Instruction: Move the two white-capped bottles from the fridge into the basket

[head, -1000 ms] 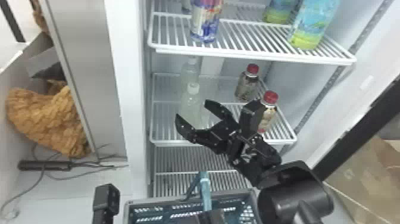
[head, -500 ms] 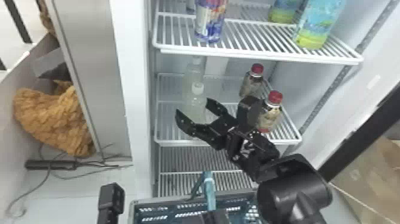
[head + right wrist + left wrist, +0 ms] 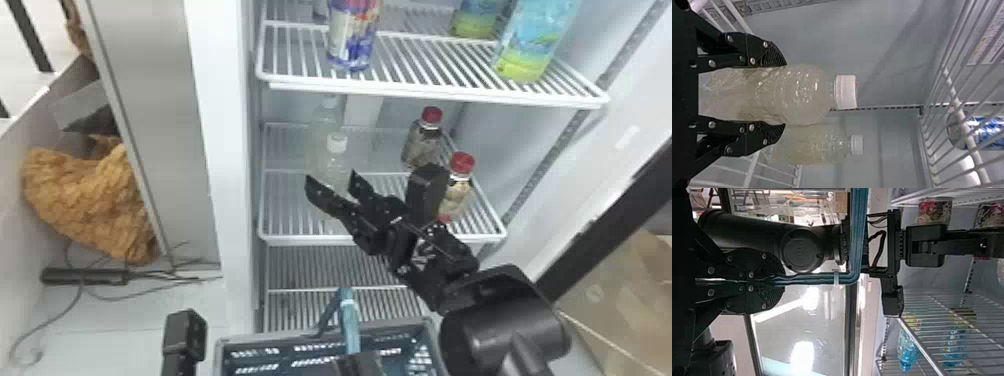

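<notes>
In the head view my right gripper (image 3: 331, 192) is on the front white-capped bottle (image 3: 336, 160) on the fridge's middle shelf. In the right wrist view my right gripper (image 3: 785, 94) has its fingers against both sides of this upright front bottle (image 3: 801, 92), below its cap. Beside and behind it stands the second white-capped bottle (image 3: 817, 145). At the head view's bottom edge my left gripper (image 3: 357, 365) is at the handle of the basket (image 3: 320, 333). In the left wrist view my left gripper (image 3: 783, 281) is closed on the teal handle (image 3: 813, 278).
Two red-capped bottles (image 3: 422, 142) stand on the same shelf, right of the right gripper. The upper shelf's front edge (image 3: 430, 96) overhangs with a can (image 3: 352, 37) and blue-green bottles (image 3: 535, 42). A white fridge wall (image 3: 225, 150) borders the left side.
The head view has shifted slightly. My right gripper has moved farther in around the front bottle, and its fingertips have come closer together. The left gripper stays at the basket handle.
</notes>
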Available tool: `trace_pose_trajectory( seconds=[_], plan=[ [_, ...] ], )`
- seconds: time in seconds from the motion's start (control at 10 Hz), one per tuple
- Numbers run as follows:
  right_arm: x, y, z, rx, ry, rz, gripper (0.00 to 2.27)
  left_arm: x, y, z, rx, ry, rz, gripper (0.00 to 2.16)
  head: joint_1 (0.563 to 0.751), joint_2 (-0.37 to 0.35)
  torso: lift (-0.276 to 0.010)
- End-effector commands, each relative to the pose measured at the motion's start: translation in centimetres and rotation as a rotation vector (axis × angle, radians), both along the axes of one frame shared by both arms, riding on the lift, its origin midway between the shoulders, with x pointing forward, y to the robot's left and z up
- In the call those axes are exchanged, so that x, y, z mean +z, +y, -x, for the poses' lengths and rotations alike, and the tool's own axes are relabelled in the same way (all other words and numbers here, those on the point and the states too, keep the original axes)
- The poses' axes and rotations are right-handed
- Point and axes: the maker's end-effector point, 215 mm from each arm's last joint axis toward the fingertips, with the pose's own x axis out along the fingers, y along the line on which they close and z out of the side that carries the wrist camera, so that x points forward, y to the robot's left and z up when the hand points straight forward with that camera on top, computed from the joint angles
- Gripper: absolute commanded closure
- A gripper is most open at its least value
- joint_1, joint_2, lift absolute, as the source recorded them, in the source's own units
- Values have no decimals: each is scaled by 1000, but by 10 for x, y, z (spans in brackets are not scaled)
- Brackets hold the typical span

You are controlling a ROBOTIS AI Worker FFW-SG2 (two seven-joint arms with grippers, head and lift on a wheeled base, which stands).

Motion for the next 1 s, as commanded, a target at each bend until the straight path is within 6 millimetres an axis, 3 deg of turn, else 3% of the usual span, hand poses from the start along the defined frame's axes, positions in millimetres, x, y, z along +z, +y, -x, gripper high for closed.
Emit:
trace_pose_trajectory(
  seconds=[0.0,0.4,0.9],
  plan=[
    [12,-7,1,-14,-27,-4,812,0,0,0,1,1,0,1118,695,-197,-260],
    [21,-26,17,-37,-4,9,808,0,1,-1,3,1,0,1118,695,-229,-260],
    [39,-31,62,-28,15,-19,800,0,1,0,3,1,0,1118,695,-249,-260]
  ],
)
